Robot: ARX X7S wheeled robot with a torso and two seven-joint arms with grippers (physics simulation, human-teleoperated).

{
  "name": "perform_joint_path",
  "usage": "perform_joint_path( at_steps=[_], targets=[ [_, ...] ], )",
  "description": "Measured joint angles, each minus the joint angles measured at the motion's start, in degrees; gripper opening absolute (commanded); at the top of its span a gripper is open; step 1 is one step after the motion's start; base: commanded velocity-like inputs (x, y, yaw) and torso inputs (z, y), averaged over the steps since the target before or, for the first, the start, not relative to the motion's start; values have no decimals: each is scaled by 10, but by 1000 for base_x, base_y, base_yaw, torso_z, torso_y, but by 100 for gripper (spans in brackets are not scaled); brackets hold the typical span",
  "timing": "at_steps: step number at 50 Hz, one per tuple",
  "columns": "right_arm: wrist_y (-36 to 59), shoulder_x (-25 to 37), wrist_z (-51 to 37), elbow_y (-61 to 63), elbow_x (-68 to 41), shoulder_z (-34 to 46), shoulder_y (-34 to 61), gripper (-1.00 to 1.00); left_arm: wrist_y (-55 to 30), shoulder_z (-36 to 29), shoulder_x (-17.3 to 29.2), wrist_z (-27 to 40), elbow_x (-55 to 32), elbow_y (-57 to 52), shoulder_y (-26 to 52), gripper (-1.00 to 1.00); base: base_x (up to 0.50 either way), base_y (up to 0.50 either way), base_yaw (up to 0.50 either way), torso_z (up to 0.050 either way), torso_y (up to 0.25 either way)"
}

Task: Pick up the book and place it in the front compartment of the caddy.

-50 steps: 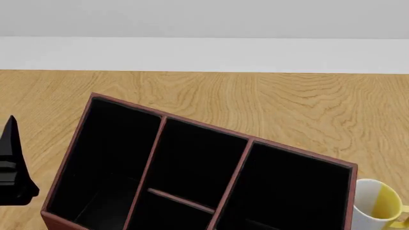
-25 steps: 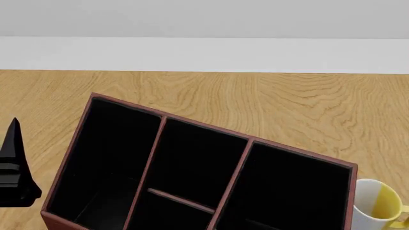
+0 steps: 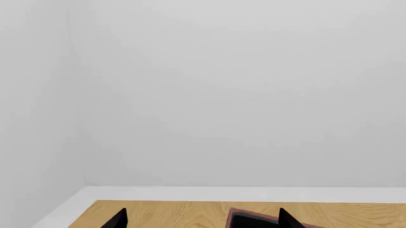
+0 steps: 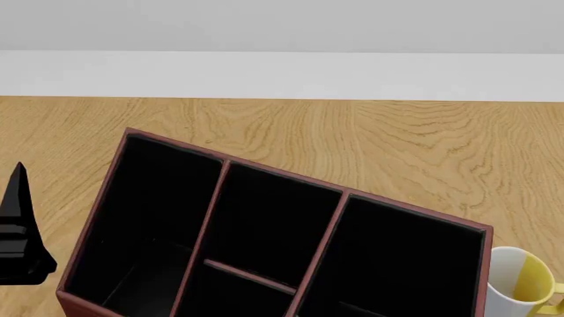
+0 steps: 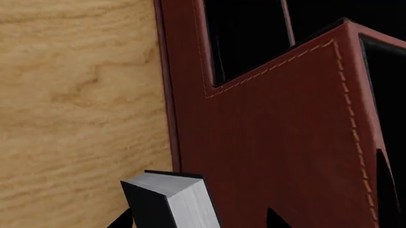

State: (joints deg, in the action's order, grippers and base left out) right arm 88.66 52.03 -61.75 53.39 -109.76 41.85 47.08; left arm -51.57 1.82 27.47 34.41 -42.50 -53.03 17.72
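The book, black cover with white page edges, stands upright close beside the caddy's red-brown outer wall. My right gripper is open around it: one fingertip is against the black cover, and a gap shows between the page edges and the other. In the head view the caddy shows several black compartments from above; the book and the right gripper are out of that view. My left gripper is open and empty beside the caddy's corner. One of its fingers shows left of the caddy.
A white-and-yellow mug stands just right of the caddy. The wooden table stretches behind the caddy to a white wall, and bare wood lies beside the book.
In the head view the left gripper's finger has sunk slightly. The caddy and the mug have not moved.
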Motion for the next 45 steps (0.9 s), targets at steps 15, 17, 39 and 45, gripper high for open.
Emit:
perform_joint_path(
  at_steps=[15, 17, 39, 45],
  targets=[
    [-9, 2, 111, 6, 118, 4, -24, 100, -3, -1, 3, 7, -9, 0, 9, 100, 0, 0, 0, 0, 0],
    [-11, 3, 125, 7, 135, 6, -28, 100, -4, -1, 3, 8, -11, 0, 10, 100, 0, 0, 0, 0, 0],
    [-38, 15, 261, 2, 297, 45, -51, 100, 5, -6, 8, 11, -11, 4, 8, 100, 0, 0, 0, 0, 0],
    [-47, 17, 283, -2, 324, 58, -51, 100, 8, -7, 9, 11, -11, 5, 5, 100, 0, 0, 0, 0, 0]
  ],
)
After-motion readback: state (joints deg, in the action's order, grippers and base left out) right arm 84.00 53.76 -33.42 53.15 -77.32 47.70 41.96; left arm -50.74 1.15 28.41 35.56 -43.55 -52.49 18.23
